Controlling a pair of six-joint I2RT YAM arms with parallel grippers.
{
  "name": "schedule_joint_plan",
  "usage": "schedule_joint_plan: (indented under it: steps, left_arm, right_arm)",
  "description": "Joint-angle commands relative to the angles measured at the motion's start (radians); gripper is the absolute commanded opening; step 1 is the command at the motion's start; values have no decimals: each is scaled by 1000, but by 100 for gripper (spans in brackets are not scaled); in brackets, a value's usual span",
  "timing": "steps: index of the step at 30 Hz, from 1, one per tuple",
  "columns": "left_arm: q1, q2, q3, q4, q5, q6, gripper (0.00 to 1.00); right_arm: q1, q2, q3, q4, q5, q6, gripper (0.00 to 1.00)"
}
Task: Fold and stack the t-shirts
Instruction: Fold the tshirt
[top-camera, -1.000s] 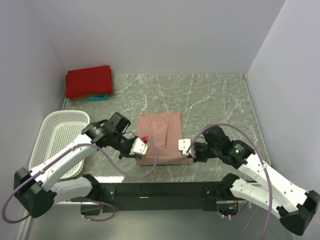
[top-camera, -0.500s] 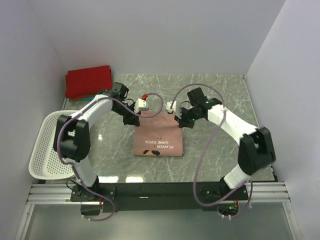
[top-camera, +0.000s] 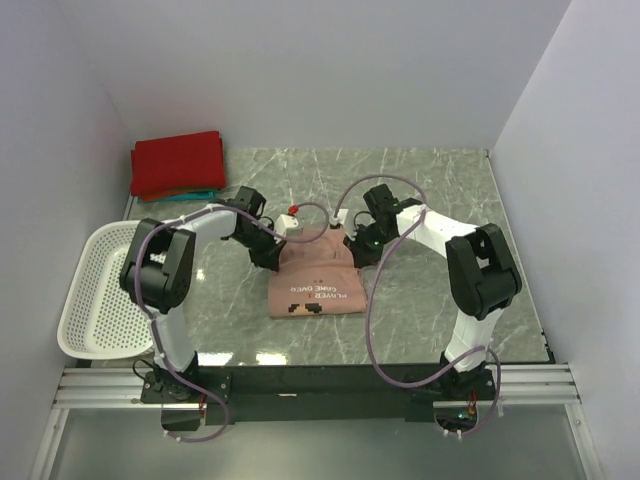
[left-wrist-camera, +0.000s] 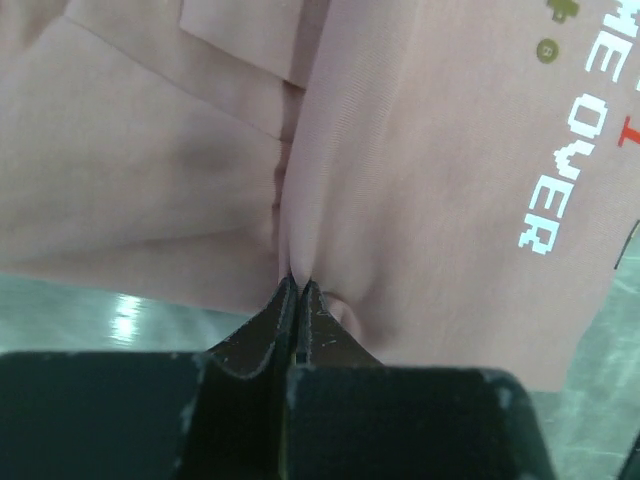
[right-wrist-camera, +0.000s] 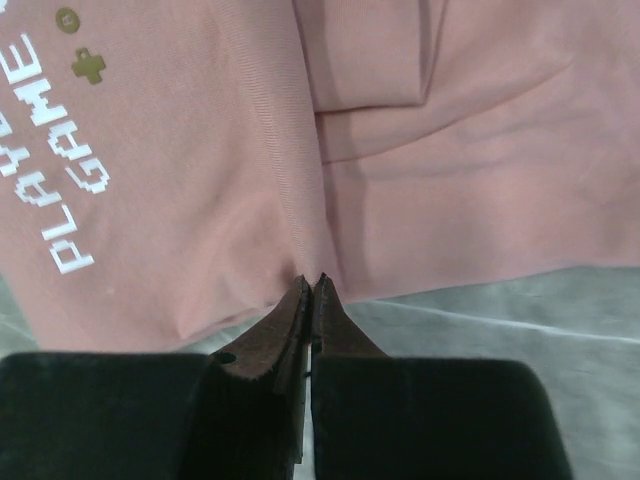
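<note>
The dusty-pink t-shirt (top-camera: 315, 280) lies folded on the marble table, its print with white letters facing up. My left gripper (top-camera: 281, 240) is shut on the shirt's far left corner; the left wrist view shows pink cloth (left-wrist-camera: 420, 180) pinched between the closed jaws (left-wrist-camera: 299, 284). My right gripper (top-camera: 352, 240) is shut on the far right corner; the right wrist view shows the cloth (right-wrist-camera: 200, 180) pinched at the tips (right-wrist-camera: 311, 282). A folded red t-shirt (top-camera: 178, 162) lies on a teal one (top-camera: 192, 194) at the back left.
A white perforated basket (top-camera: 100, 290) stands at the left edge of the table (top-camera: 430, 190). White walls close in on the left, back and right. Cables loop from both arms above the pink shirt.
Both grippers carried the shirt's near edge over to the far side, turning the print face-up, then drew back slightly toward the near side. The shirt now lies shorter, folded in half.
</note>
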Motion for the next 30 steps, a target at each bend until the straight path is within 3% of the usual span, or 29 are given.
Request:
schedule_joint_plan:
  steps: [1, 8, 11, 12, 16, 18, 22, 26, 30]
  left_arm:
    - [-33, -94, -89, -16, -6, -58, 2]
    - [-86, -235, -243, 16, 49, -161, 4]
    - [-74, -281, -238, -7, 76, -141, 22]
    - [-57, -298, -230, -21, 89, -135, 32]
    - [-46, -382, -174, -27, 176, -81, 49]
    - [-57, -405, -161, -22, 198, -49, 55]
    - [-132, -402, -155, 46, 175, -37, 57]
    - [-198, -365, -166, 183, 64, -81, 56]
    - [-273, -269, -109, 215, 24, -115, 52]
  right_arm:
    - [6, -24, -71, -10, -32, 77, 0]
    - [32, -151, -196, -21, -80, 86, 0]
    - [27, -173, -145, -96, -90, 106, 15]
    - [21, -177, -119, -121, -95, 121, 20]
    - [-32, -191, 48, -211, -184, 179, 32]
    - [-58, -165, 98, -216, -213, 246, 31]
    - [-100, -38, 227, -205, -282, 368, 26]
    - [-118, 124, 319, -169, -377, 495, 17]
    - [-115, 203, 376, -89, -462, 638, 13]
